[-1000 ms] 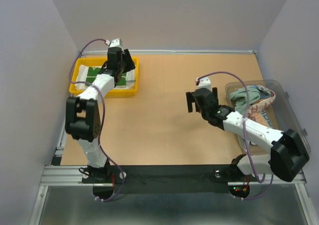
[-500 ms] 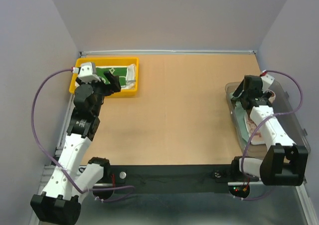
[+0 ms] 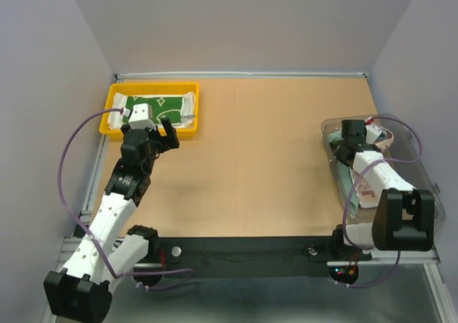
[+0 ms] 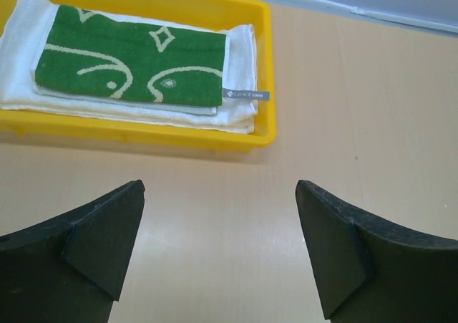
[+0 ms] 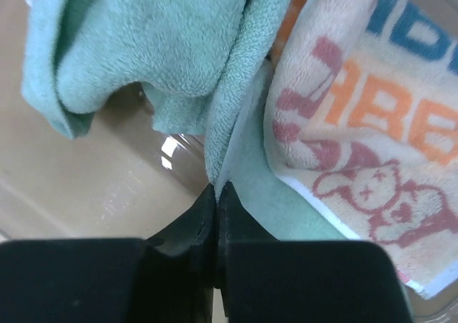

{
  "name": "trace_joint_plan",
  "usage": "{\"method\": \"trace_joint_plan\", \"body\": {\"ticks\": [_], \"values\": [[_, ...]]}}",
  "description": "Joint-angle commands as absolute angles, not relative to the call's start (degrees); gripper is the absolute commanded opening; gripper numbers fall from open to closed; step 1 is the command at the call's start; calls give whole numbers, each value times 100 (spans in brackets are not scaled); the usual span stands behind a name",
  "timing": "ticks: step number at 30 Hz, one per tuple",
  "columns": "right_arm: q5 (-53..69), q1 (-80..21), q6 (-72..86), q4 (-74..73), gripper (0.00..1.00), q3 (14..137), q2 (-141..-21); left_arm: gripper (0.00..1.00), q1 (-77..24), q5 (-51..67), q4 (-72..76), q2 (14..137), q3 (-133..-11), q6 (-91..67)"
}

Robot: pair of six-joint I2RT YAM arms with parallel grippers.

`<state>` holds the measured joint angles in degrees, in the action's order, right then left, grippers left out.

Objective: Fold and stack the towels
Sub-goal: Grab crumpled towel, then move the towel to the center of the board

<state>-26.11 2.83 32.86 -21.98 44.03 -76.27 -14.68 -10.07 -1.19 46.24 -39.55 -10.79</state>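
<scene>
A dark green towel [image 4: 132, 54] with white marks lies folded on a folded white towel [image 4: 240, 112] in the yellow tray [image 4: 265, 65]. My left gripper [image 4: 220, 194] hangs open over bare table just in front of the tray, nothing between its fingers; from above, the left gripper [image 3: 166, 133] is near the tray's [image 3: 111, 126] front right corner. In the clear bin [image 3: 422, 172] lie a crumpled pale teal towel [image 5: 164, 44] and a letter-print towel [image 5: 372, 108]. My right gripper [image 5: 217, 190] is shut on an edge of the teal towel, reaching down into the bin [image 3: 343, 151].
The bin stands at the table's right edge, the tray at the back left corner. Purple cables loop off both arms. Grey walls close in the back and both sides.
The left gripper has drawn back from the tray toward the near side and stands open. The right gripper, open a moment ago, has dropped into the bin and closed on the teal towel.
</scene>
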Motion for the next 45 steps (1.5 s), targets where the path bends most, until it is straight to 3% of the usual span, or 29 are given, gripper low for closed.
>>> {"method": "trace_joint_plan", "body": {"ticks": [1,7,11,15,17,23,25,29,34,35,37,38,41,45], "values": [[-2865,281,3024,-2336,1,4822,-6884,98,-1547,-1081,167,4509,-4087,-976],[-2410,281,2146,-2891,1,6817,-6486,97,-1547,-967,202,4561,-4087,-976],[-806,281,1741,-2918,1,8592,-6933,97,-1547,-949,202,4605,-4096,-976],[1174,255,1985,-2734,1,10935,-8161,97,-1547,-923,202,4684,-4104,-967],[1955,167,2284,-2094,1,11502,-8550,97,-1547,-932,202,4702,-4096,-958],[2689,-684,3040,-757,1,13165,-9878,96,-1547,-993,228,4720,-4061,-923],[2654,-1010,3225,-459,1,13070,-9949,96,-1547,-984,237,4720,-4052,-923],[2233,-1459,3006,-202,0,11315,-9345,96,-1547,-941,237,4720,-4061,-914],[2795,-1756,2867,-753,2,7871,-8377,96,-1547,-818,264,4737,-4043,-905],[2786,-1871,2735,-947,6,7388,-8228,96,-1538,-774,272,4737,-4034,-914],[2663,-2284,2374,-1562,22,6323,-7929,96,-1538,-581,307,4764,-4034,-905],[2611,-2442,2277,-1765,37,6050,-7849,96,-1547,-415,325,4772,-4017,-914],[2174,-3101,2022,-2599,62,5441,-7595,96,-1582,85,404,4825,-3999,-984],[1330,-3349,2152,-3111,70,5256,-6883,96,-1722,877,229,4860,-3894,-1467]]}}
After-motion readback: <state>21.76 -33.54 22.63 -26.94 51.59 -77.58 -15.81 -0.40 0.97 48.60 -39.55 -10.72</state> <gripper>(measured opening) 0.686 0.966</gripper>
